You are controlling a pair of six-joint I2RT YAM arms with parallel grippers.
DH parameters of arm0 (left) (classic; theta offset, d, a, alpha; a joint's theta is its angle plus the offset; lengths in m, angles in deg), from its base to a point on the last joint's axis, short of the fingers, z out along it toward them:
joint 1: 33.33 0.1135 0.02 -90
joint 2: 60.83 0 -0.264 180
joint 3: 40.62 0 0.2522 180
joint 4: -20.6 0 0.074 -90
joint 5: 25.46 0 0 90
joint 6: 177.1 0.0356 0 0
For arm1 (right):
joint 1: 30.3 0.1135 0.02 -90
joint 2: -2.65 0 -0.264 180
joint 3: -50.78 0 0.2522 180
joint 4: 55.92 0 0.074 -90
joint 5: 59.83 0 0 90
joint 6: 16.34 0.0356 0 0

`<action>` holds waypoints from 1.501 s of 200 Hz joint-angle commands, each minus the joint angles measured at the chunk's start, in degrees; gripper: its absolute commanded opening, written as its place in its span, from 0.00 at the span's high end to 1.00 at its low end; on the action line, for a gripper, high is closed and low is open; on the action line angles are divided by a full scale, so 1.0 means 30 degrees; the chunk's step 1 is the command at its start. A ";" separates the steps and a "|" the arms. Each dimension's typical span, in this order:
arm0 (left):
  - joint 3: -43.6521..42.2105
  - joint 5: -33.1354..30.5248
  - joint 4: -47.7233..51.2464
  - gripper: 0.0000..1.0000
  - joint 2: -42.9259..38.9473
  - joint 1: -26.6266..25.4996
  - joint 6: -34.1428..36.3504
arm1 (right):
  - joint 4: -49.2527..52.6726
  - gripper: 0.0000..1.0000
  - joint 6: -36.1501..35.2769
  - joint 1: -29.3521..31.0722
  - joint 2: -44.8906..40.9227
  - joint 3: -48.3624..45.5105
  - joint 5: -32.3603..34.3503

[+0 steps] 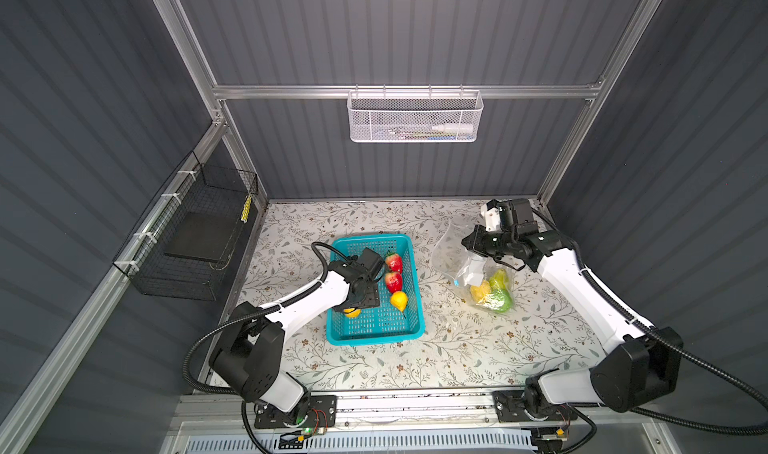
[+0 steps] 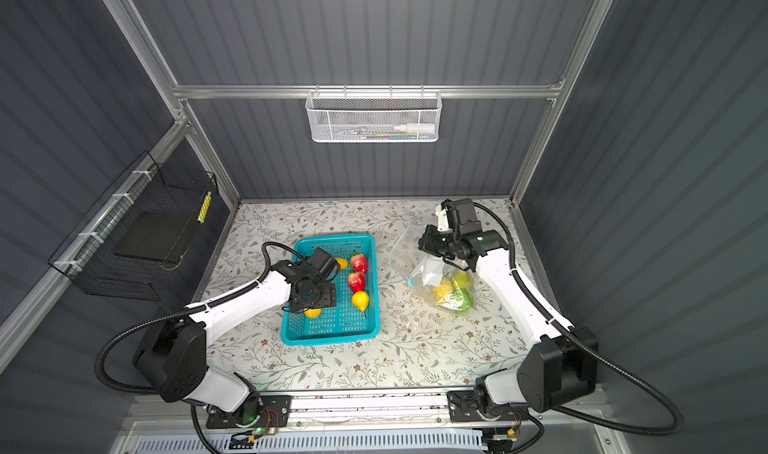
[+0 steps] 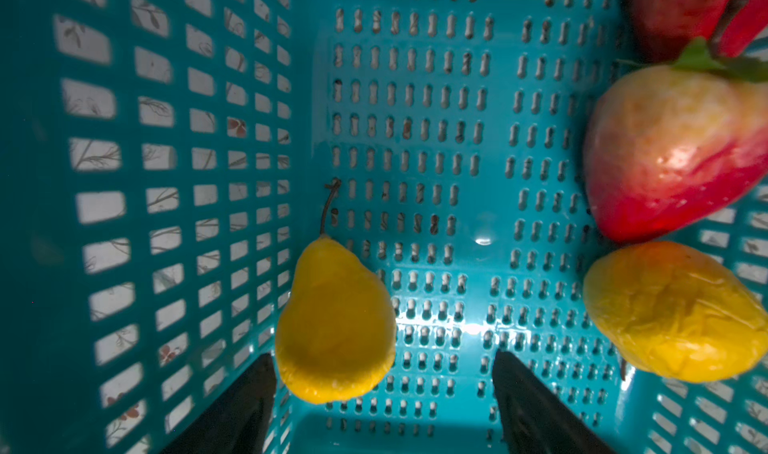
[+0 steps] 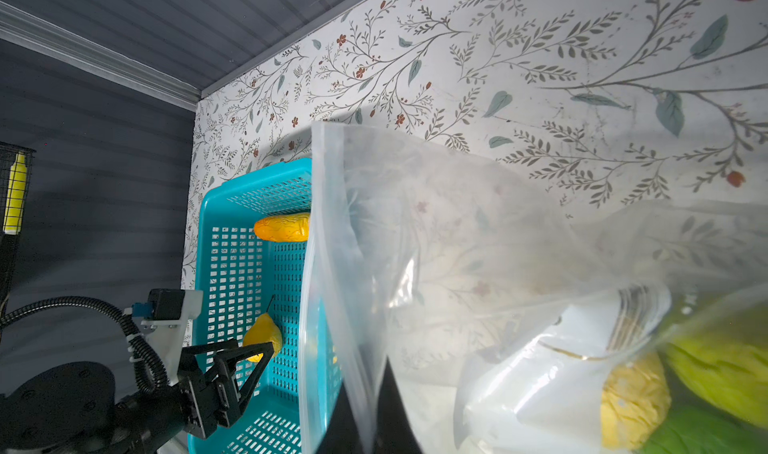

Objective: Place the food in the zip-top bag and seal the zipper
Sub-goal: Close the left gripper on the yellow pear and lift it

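My left gripper (image 3: pixel 382 358) is open low inside the teal basket (image 1: pixel 376 340), its jaws on either side of the base of a yellow pear-shaped fruit (image 3: pixel 334 327). Two red strawberries (image 1: pixel 394 261) (image 1: pixel 393 281), a yellow-orange fruit (image 1: pixel 399 300) and an orange oblong (image 2: pixel 341 263) also lie in the basket. Right of it, my right gripper (image 4: pixel 370 389) is shut on the mouth edge of the clear zip-top bag (image 1: pixel 451 248) and holds it up. The zipper (image 4: pixel 307 306) hangs apart, with its blue tab (image 1: pixel 457 282) at one end. Yellow (image 1: pixel 480 292) and green (image 1: pixel 500 300) fruits lie inside the bag.
The floral table (image 1: pixel 457 348) spreads in front of the basket and bag. A black wire basket (image 1: pixel 199 232) hangs on the left wall. On the back wall, well above the table, hangs a white mesh basket (image 1: pixel 415 115).
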State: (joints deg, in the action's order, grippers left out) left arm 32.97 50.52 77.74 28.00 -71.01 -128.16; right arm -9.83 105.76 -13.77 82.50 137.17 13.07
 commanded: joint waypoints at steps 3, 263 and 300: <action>-0.0195 -0.0513 -0.0492 0.16 0.0566 0.0076 -0.0396 | -0.0252 1.00 -0.0143 -0.0004 -0.0339 -0.0256 0.0281; -0.0763 0.0749 -0.2912 0.31 0.2495 0.0091 0.0614 | 0.0101 1.00 -0.0168 -0.0033 -0.0690 -0.0596 0.0692; -0.0830 0.0463 -0.3062 0.40 0.2533 0.0076 0.0696 | 0.0243 1.00 -0.0158 -0.0033 -0.0799 -0.0507 0.0750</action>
State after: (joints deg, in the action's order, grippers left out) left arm 31.53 52.70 68.56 34.67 -71.01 -127.00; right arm -10.31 105.63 -13.77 81.54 135.68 14.79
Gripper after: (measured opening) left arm 0.644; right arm 0.049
